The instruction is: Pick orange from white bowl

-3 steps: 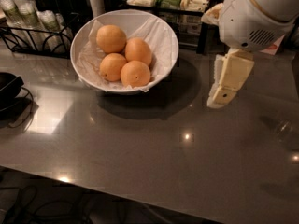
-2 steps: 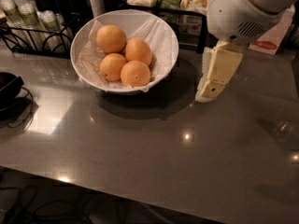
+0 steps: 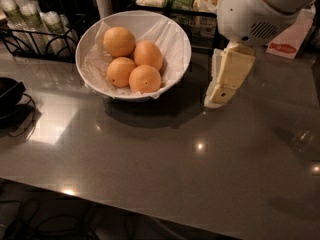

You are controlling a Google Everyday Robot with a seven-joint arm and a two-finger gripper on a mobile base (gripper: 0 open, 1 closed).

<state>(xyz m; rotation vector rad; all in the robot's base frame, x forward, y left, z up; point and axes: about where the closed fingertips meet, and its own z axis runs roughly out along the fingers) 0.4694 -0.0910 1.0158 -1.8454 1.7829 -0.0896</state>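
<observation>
We see the orange [image 3: 119,41] at 11 o'clock inside the white bowl [image 3: 181,35], beside three other oranges [image 3: 145,79]. The tool [image 3: 216,100] hangs over the surface [image 3: 150,159] at the bowl's 3 o'clock; it is spread fully open.

A single camera looks down at a steep angle across the grey counter [image 3: 150,174] toward the racks [image 3: 30,44] at its far edge. The white bowl [image 3: 177,39] sits close, upper left; the gripper [image 3: 216,100] hangs just right of it.
</observation>
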